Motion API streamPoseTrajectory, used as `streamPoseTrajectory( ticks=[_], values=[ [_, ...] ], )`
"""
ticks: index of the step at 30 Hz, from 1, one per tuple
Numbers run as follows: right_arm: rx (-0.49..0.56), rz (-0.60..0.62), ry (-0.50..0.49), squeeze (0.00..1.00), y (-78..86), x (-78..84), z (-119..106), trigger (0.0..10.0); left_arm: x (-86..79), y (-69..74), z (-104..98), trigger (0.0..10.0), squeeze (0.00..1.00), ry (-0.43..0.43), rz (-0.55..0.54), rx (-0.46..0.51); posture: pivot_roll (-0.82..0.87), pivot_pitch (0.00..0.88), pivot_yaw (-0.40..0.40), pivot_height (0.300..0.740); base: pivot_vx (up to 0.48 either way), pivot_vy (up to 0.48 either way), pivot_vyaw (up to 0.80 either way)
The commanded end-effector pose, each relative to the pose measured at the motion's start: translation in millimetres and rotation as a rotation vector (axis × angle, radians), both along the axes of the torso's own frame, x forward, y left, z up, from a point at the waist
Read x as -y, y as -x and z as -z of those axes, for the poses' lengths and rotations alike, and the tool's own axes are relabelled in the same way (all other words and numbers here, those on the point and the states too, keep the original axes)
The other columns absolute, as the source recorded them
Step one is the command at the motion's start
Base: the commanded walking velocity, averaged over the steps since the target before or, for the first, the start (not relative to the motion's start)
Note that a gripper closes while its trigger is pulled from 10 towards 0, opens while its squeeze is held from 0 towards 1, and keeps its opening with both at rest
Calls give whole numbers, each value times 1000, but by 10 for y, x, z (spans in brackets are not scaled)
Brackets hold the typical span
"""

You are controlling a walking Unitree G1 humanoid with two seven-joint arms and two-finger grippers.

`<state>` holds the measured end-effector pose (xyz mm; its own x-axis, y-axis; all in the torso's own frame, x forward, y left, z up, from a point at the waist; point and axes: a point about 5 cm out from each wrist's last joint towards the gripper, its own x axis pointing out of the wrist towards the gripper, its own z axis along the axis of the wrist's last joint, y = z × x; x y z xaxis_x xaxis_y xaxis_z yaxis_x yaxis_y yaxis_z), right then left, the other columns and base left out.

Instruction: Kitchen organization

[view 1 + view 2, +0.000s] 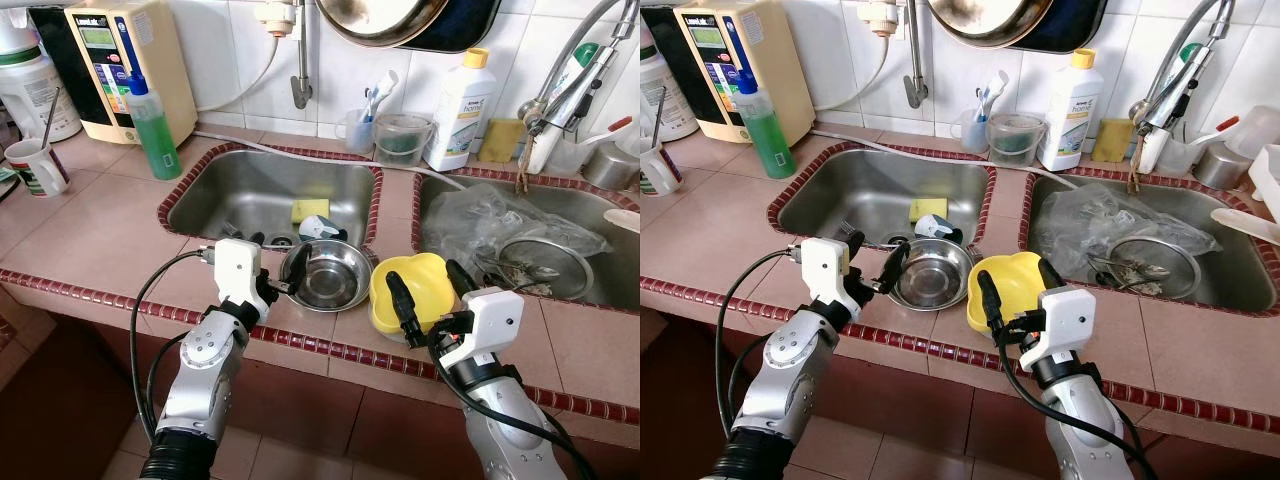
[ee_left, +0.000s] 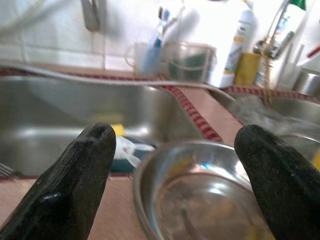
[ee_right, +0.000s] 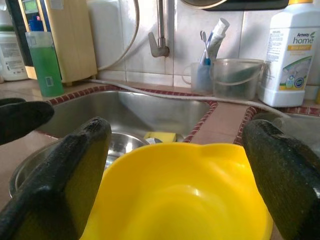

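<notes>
A steel bowl sits on the counter, at the front lip of the left sink. Touching its right side is a yellow plastic bowl. My left gripper is open at the steel bowl's left rim, and the left wrist view shows that bowl low between the two black fingers. My right gripper is open too, one finger on each side of the yellow bowl, without clamping it.
The left sink holds a yellow sponge and a small item. A plastic bag and a strainer lie in the right sink. At the back stand a green soap bottle, a mug, a white bottle and a faucet.
</notes>
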<state>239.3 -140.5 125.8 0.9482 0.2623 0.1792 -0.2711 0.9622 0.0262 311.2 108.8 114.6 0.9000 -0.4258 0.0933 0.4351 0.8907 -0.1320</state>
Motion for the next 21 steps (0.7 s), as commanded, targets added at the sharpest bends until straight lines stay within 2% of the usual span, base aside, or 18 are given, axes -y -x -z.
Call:
streamPoseTrajectory(
  ticks=[1, 6, 8, 12, 18, 21],
  values=[
    [6, -10, -2, 0, 17, 4, -45, 10000, -19, 5, -21, 10000, 0, -5, 22, -14, -188, 0, 52, 740, 0, 0, 0],
    [7, -42, -29, 0, 43, -10, -120, 10000, -77, -26, -36, 10000, 0, -45, 55, -48, -188, 0, 50, 740, 0, 0, 0],
    [12, -62, -17, 0, 67, -23, -144, 10000, -112, -55, -14, 10000, 0, -95, 58, -70, -191, 0, 50, 740, 0, 0, 0],
    [6, -116, -1, 0, 139, -70, -174, 10000, -159, -104, -20, 10000, 0, -125, 48, -96, -198, 0, 53, 740, 0, 0, 0],
    [6, -153, 6, 0, 213, -107, -252, 10000, -165, -187, -48, 10000, 0, -195, 16, -125, -207, 0, 56, 740, 0, 0, 0],
    [6, -161, 9, 0, 231, -126, -267, 10000, -148, -204, -60, 10000, 0, -194, 16, -137, -208, 0, 57, 740, 0, 0, 0]
  ],
)
